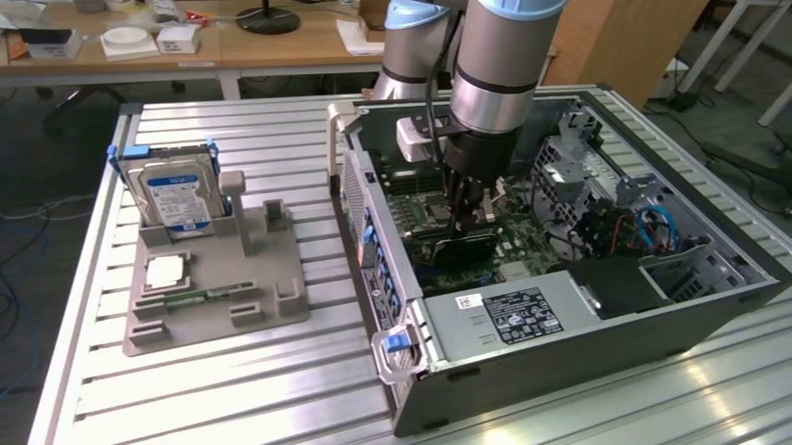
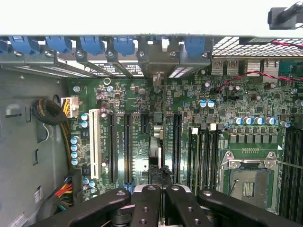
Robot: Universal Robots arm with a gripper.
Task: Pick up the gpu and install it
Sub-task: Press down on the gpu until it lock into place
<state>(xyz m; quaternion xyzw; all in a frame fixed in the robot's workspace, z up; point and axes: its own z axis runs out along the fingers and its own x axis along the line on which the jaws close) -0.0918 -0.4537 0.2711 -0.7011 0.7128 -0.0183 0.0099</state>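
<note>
The gpu (image 2: 157, 142) appears edge-on in the wrist view as a thin card standing over the motherboard's long slots, its metal end bracket (image 2: 158, 78) against the case's rear slot openings. My gripper (image 2: 162, 194) is shut on the card's near edge, its black fingers (image 2: 147, 203) pressed to either side. In the exterior view the gripper (image 1: 468, 221) reaches straight down into the open computer case (image 1: 409, 324), with the dark card (image 1: 455, 248) below it at the motherboard (image 1: 526, 246). I cannot tell whether the card is seated in a slot.
A grey holder (image 1: 210, 287) at the exterior view's left carries a silver hard drive (image 1: 180, 193), a processor chip (image 1: 165, 272) and a small memory stick (image 1: 198, 298). Inside the case are the power supply (image 1: 520, 313), blue cables (image 1: 656, 225), a drive cage (image 1: 569, 171) and the processor socket (image 2: 248, 182).
</note>
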